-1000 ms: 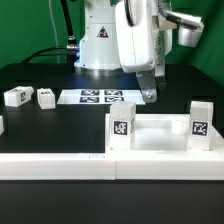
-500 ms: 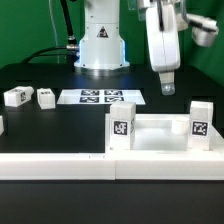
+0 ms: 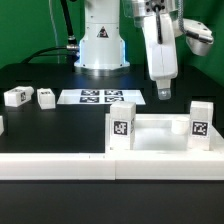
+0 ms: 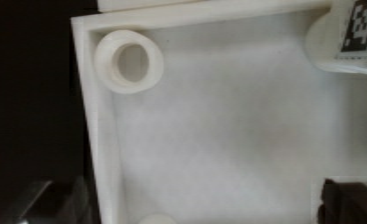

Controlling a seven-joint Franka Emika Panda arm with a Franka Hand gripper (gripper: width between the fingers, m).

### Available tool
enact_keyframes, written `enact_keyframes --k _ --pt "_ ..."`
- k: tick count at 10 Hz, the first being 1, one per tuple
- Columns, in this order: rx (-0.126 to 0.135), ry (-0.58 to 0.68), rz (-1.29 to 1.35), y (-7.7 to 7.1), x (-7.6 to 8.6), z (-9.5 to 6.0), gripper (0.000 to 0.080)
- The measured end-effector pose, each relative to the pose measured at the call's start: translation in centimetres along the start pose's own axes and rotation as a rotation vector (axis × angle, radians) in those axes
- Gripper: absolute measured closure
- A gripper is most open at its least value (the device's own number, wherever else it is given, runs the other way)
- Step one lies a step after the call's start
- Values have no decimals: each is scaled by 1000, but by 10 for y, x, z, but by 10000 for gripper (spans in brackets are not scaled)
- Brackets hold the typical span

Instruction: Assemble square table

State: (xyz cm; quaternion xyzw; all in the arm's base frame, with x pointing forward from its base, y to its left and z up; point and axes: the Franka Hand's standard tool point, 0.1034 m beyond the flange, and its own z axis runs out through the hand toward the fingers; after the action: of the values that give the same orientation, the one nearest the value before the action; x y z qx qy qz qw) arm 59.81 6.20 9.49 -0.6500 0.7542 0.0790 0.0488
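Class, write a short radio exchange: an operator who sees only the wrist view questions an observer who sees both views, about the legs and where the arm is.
Operator: I see the tabletop and a round hole. Any legs on it?
Observer: Two stand upright on it: one leg at the exterior view's left, another leg at its right.
Operator: Where are the others?
Observer: Two loose legs lie to the exterior view's left of the marker board.
Operator: How do the jaws hang?
Observer: Pointing down above the tabletop, clear of both upright legs.
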Motion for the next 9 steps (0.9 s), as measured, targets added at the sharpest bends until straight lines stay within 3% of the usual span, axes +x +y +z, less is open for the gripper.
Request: enact_keyframes --k 1,2,3,5,7,9 --pt "22 5 2 -1 1 2 151" --pt "135 46 3 7 7 13 151" --pt "127 67 -11 36 10 26 151" --pt "152 109 -24 49 19 43 151" --pt "127 118 -44 54 22 53 151" --pt "106 121 -86 50 36 64 151"
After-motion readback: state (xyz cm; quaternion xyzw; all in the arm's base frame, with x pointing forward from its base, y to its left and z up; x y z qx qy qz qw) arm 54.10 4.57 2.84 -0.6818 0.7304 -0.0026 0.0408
